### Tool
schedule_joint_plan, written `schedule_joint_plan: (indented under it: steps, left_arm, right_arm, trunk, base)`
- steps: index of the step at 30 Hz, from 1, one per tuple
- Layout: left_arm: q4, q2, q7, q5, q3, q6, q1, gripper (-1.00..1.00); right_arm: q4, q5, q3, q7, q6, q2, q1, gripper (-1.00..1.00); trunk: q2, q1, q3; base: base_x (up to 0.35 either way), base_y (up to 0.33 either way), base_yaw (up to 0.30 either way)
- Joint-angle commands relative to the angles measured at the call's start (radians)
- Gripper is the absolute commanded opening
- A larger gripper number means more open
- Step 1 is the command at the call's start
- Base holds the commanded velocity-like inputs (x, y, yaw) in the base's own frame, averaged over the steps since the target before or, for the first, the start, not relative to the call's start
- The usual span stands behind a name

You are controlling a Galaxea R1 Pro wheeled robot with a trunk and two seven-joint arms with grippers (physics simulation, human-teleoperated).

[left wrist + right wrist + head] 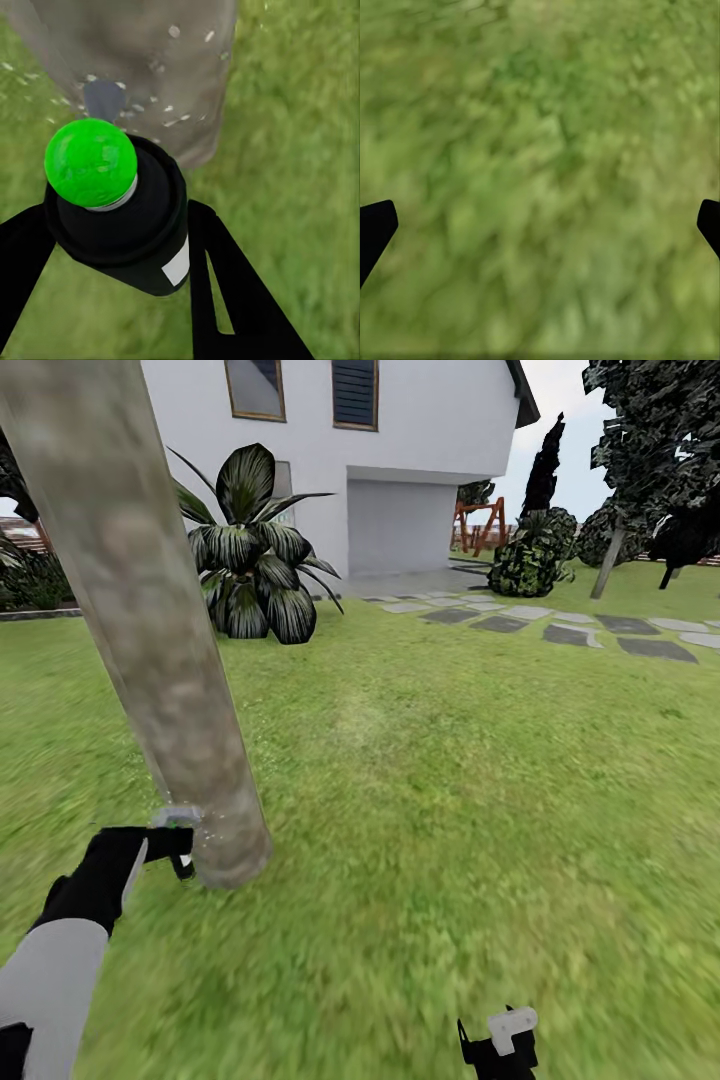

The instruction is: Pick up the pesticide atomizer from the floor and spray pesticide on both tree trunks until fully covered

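The pesticide atomizer (127, 240), a black canister with a bright green round cap (90, 161), sits between the fingers of my left gripper (120, 214), which is shut on it. In the head view the left gripper (180, 848) is low against the base of a thick mottled grey-beige tree trunk (150, 630). White pesticide specks (172, 31) dot the trunk (142, 67) just beyond the nozzle. A second tree (608, 565) stands far off at the right. My right gripper (497, 1042) hangs open over the grass (540, 150).
Green lawn (450, 790) spreads ahead. A dark broad-leaved plant (250, 550) stands behind the near trunk by the white house (420, 450). Grey stepping stones (560, 628) run to the right, with bushes (530, 555) beyond them.
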Motion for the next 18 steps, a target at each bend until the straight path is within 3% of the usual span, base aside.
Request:
schedule_joint_plan:
  steps: [1,4,6,9,11,15,18]
  left_arm:
    - [0.002,0.039,-0.012,0.003,0.000,0.003,-0.016,-1.00]
    - [0.003,0.093,-0.030,0.005,0.005,0.007,-0.020,-1.00]
    - [-0.002,0.100,-0.041,0.002,-0.003,0.008,-0.012,-1.00]
    - [-0.005,0.091,-0.043,0.004,-0.002,0.008,-0.010,-1.00]
    - [-0.007,0.065,-0.044,0.005,-0.002,0.008,-0.014,-1.00]
    - [-0.058,0.037,-0.044,0.006,-0.003,0.012,-0.021,-1.00]
    - [-0.083,0.024,-0.044,0.006,-0.026,0.084,-0.049,-1.00]
  right_arm:
    - [0.000,-0.001,0.000,0.000,0.000,0.000,0.000,1.00]
    - [0.000,0.000,0.000,0.000,0.000,0.000,0.000,1.00]
    - [0.000,0.000,0.000,0.000,0.000,0.000,0.000,1.00]
    - [0.000,0.000,0.000,0.000,0.000,0.000,0.000,1.00]
    - [0.000,0.000,0.000,0.000,0.000,0.000,0.000,1.00]
    - [0.000,0.000,0.000,0.000,0.000,0.000,0.000,1.00]
    - [0.000,0.000,0.000,0.000,0.000,0.000,0.000,1.00]
  trunk:
    - [0.000,0.000,0.000]
    - [0.000,0.000,0.000]
    - [0.000,0.000,0.000]
    - [0.000,0.000,0.000]
    - [0.000,0.000,0.000]
    - [0.000,0.000,0.000]
    - [0.000,0.000,0.000]
  base:
    - [0.000,0.000,0.000]
    - [0.000,0.000,0.000]
    - [0.000,0.000,0.000]
    - [-0.082,0.000,0.000]
    - [-0.202,0.000,0.000]
    - [-0.023,0.000,0.000]
    - [-0.001,0.000,0.000]
